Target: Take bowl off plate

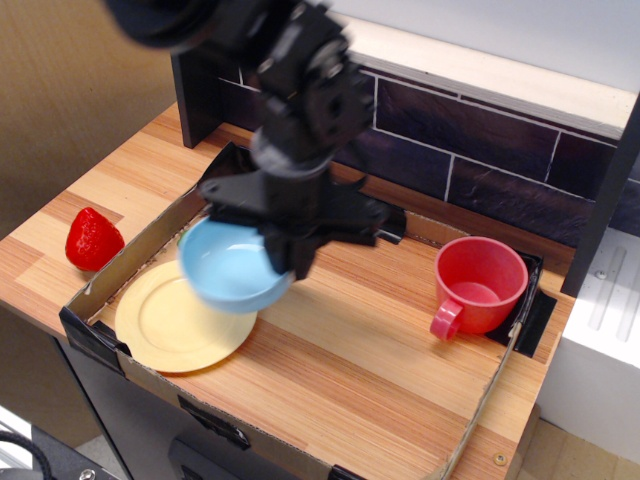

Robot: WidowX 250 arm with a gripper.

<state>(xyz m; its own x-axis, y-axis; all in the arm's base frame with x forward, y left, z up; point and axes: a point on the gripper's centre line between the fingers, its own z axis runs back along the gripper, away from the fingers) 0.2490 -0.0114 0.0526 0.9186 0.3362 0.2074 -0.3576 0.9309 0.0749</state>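
The light blue bowl hangs in the air, tilted, above the right edge of the pale yellow plate. My gripper is shut on the bowl's right rim and holds it clear of the plate. The plate lies bare and flat at the front left of the wooden tray area. The black arm reaches down from the upper left and hides the back left of the counter behind it.
A red handled cup stands at the right on the wood. A red strawberry toy lies outside the cardboard wall at the left. A dark tiled backsplash runs along the back.
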